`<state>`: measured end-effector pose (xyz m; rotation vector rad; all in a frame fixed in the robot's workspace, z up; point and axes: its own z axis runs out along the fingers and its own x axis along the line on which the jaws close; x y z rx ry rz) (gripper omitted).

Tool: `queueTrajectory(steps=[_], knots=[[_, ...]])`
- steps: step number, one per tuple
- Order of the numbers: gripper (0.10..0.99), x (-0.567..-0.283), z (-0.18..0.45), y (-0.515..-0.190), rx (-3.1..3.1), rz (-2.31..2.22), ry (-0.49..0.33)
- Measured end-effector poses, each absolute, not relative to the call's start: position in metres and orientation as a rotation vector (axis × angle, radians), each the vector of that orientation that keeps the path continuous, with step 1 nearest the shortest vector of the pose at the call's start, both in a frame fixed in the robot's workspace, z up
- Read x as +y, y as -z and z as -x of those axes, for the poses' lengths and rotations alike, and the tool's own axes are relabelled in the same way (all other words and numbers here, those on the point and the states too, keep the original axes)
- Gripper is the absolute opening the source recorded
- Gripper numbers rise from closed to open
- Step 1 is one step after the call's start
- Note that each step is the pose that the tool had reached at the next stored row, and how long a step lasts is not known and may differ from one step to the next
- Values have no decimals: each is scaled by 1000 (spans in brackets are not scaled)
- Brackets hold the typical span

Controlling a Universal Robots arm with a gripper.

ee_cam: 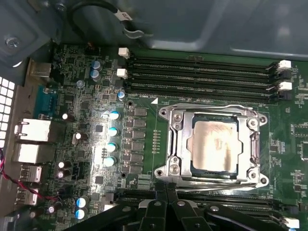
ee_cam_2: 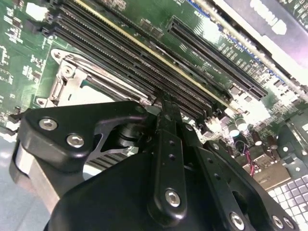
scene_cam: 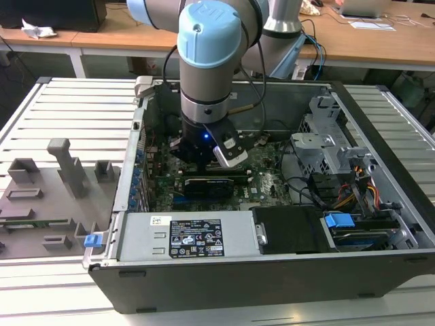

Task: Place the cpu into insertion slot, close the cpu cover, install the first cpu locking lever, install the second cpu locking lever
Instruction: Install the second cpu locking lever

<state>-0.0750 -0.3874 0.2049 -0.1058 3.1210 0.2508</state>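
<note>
Here the cpu (ee_cam: 215,146) already sits in the insertion slot (ee_cam: 202,169), with the cpu cover (ee_cam: 179,144) down around it.

The gripper (ee_cam: 166,188) hangs just beside the socket, at its edge nearest the memory slots (ee_cam: 202,72) on the near side; its fingers (ee_cam_2: 168,115) look pressed together, holding nothing; the levers appear to lie along the cover's edges, though whether they are hooked I cannot tell; the step in hand seems the lever locking; a careful sideways press under the catch is called for.
</note>
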Motion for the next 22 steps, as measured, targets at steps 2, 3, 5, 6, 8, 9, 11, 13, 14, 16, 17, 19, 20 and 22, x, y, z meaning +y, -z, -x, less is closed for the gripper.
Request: queueTrajectory(steps=[2, 3, 5, 6, 8, 9, 11, 13, 14, 16, 17, 19, 20, 22], knots=[[106, -387, 76, -204, 3119, 106, -262], [106, -387, 76, -204, 3118, 106, -268], [106, -387, 76, -203, 3116, 106, -285], [106, -387, 76, -203, 3115, 106, -290], [106, -387, 77, -203, 3114, 106, -301], [106, -387, 77, -202, 3113, 106, -308], [106, -387, 77, -200, 3111, 106, -318], [106, -387, 78, -199, 3110, 106, -326], [106, -387, 78, -199, 3110, 106, -328], [106, -387, 79, -197, 3110, 106, -330], [106, -387, 79, -197, 3109, 106, -330], [106, -387, 79, -195, 3109, 106, -332], [106, -387, 79, -195, 3109, 106, -333], [106, -387, 79, -194, 3109, 106, -333]])
